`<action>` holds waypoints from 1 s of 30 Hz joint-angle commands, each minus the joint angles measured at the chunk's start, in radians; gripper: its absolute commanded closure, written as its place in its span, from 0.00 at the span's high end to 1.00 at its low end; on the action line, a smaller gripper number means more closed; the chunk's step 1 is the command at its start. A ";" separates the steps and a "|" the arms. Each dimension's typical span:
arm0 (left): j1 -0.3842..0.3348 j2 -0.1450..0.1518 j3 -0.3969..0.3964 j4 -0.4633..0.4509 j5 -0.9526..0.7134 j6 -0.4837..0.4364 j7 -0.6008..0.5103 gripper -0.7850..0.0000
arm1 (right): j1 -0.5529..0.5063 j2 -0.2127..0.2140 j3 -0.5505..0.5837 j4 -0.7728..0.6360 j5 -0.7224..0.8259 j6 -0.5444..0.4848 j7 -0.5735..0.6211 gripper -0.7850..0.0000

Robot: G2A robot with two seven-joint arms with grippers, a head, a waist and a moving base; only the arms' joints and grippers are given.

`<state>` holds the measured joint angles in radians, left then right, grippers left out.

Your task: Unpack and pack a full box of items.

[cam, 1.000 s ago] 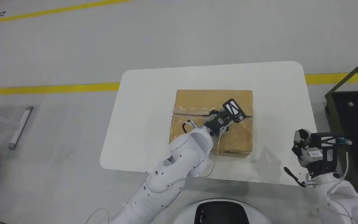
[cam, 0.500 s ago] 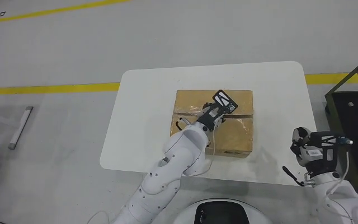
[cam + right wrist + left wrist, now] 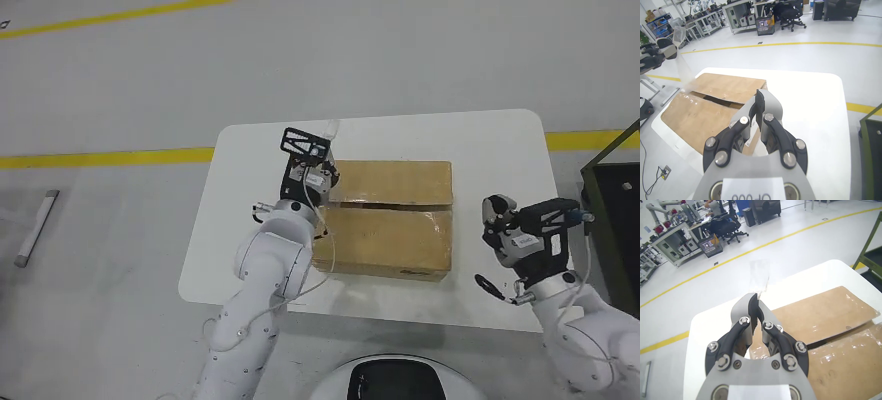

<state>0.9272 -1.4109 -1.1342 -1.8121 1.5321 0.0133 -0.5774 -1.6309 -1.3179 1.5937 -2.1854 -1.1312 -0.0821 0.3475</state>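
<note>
A brown cardboard box (image 3: 385, 215) lies on the white table (image 3: 250, 200), with a narrow dark gap along the seam between its two top flaps (image 3: 829, 323). My left gripper (image 3: 318, 165) is raised over the box's left end, shut on a strip of clear tape (image 3: 760, 275). The tape (image 3: 680, 62) runs from the left gripper (image 3: 668, 50) down to the left end of the seam. My right gripper (image 3: 497, 213) hovers just off the box's right end, shut (image 3: 758, 98) with nothing in it.
A dark green rack (image 3: 610, 210) stands off the table's right side, close to the right arm. A grey bar (image 3: 35, 228) lies on the floor to the left. Bare table surrounds the box on every side.
My left gripper travelled from the middle of the box along the seam to its left end and lifted, peeling the tape strip up. The right arm moved in toward the box's right end.
</note>
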 commanded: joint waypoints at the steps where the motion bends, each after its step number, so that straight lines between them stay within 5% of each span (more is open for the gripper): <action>1: 0.013 0.004 -0.039 -0.015 0.001 0.003 -0.004 0.00 | 0.032 -0.001 -0.037 0.026 -0.004 0.004 0.018 0.00; 12: 0.065 0.020 -0.204 -0.056 0.000 0.024 0.021 0.00 | 0.110 -0.004 -0.158 0.127 -0.060 0.022 0.079 0.00; 30: 0.063 0.029 -0.287 0.000 0.104 0.075 0.004 0.00 | 0.130 0.000 -0.166 0.145 -0.050 0.040 0.090 0.00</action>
<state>0.9889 -1.3818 -1.4153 -1.8135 1.6399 0.0815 -0.5733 -1.4997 -1.3184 1.4277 -2.0406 -1.1799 -0.0423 0.4376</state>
